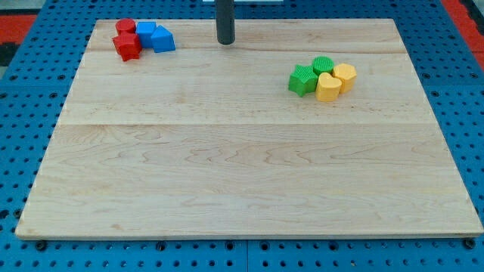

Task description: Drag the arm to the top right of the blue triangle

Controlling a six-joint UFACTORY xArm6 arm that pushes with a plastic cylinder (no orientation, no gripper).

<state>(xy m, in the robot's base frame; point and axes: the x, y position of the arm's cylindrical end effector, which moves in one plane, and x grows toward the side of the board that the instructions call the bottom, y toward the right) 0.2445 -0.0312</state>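
Note:
The blue triangle (pixel 162 39) lies near the board's top left, touching a blue cube (pixel 146 31) on its left. My tip (pixel 225 42) is the lower end of a dark rod that comes down from the view's top edge. It stands on the board to the right of the blue triangle, at about the same height, with a clear gap between them. It touches no block.
A red cylinder (pixel 125 26) and a red star-like block (pixel 127 46) sit left of the blue blocks. At the right, a green star (pixel 302 79), a green cylinder (pixel 323 66), a yellow heart-like block (pixel 328 88) and a yellow hexagon-like block (pixel 345 76) cluster together. The wooden board (pixel 249 166) lies on blue pegboard.

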